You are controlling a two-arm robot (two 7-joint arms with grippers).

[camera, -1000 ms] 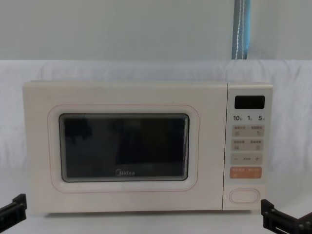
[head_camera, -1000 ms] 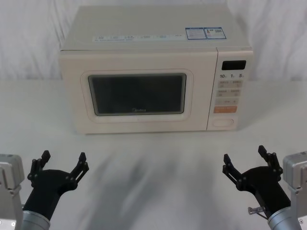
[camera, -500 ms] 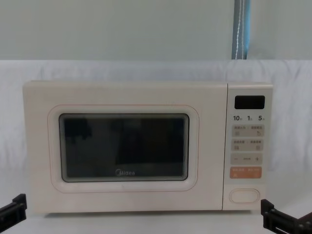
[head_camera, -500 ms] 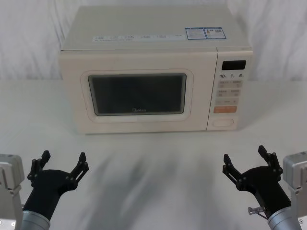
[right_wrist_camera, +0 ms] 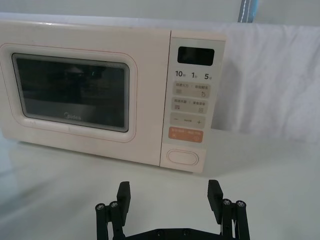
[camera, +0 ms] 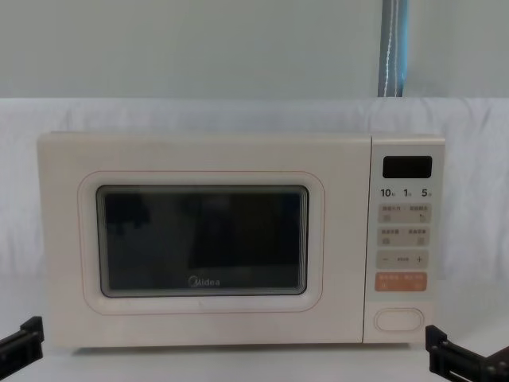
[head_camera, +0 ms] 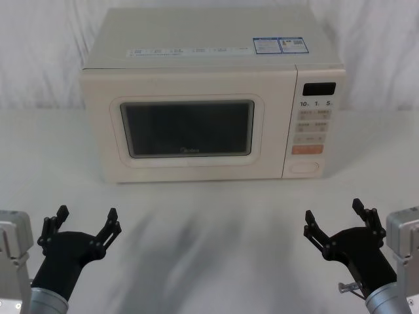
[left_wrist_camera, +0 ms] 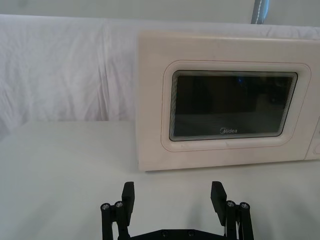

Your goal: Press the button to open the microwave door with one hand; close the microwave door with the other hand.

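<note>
A cream microwave stands at the back of the table, its door (head_camera: 190,127) shut flat against the body, with a dark window and a small logo. The same door fills the chest view (camera: 203,239) and shows in the left wrist view (left_wrist_camera: 230,107) and right wrist view (right_wrist_camera: 75,92). The plain oblong button (head_camera: 305,166) sits lowest on the control panel, under an orange key; the button (right_wrist_camera: 183,156) is also in the right wrist view and the chest view (camera: 398,319). My left gripper (head_camera: 86,225) and right gripper (head_camera: 335,220) hover open near the table's front edge, well short of the microwave.
A white cloth covers the table (head_camera: 209,216) and the wall behind. A wide stretch of bare table lies between the grippers and the microwave front. A blue-grey pole (camera: 394,48) rises behind the microwave.
</note>
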